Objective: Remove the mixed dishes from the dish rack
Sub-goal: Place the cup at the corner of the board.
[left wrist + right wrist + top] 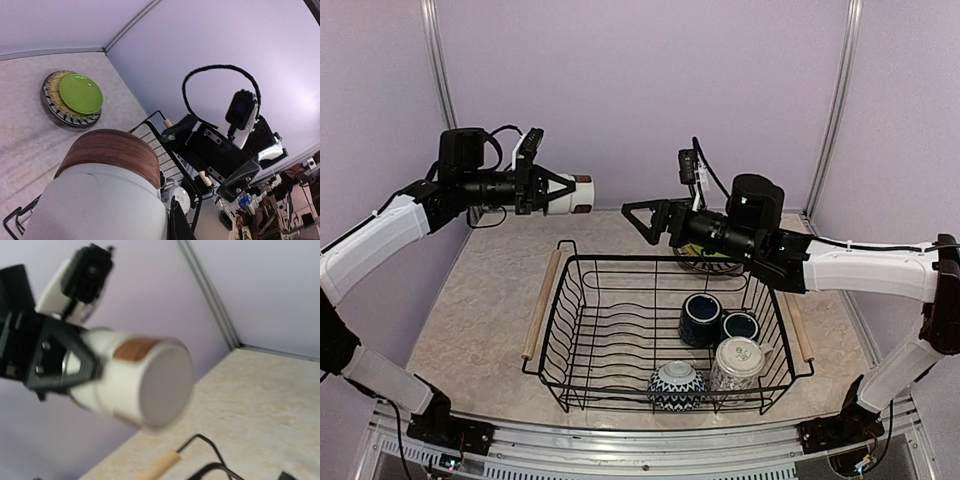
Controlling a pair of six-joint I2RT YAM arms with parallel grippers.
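Note:
My left gripper (558,193) is shut on a white cup with a brown band (575,194) and holds it sideways in the air, above the table beyond the rack's far left corner. The cup fills the lower left of the left wrist view (105,200) and shows blurred in the right wrist view (140,382). My right gripper (640,222) is open and empty, pointing at the cup a short way to its left. The black wire dish rack (552,330) holds a dark blue mug (700,318), a teal mug (740,325), a white patterned cup (735,362) and a blue-white bowl (676,386).
A plate stack with the lime-green plate (80,94) on top lies on the table behind the rack, mostly hidden under my right arm in the top view (708,262). The rack's wooden handles (540,305) run along its short sides. Walls close off the back and sides.

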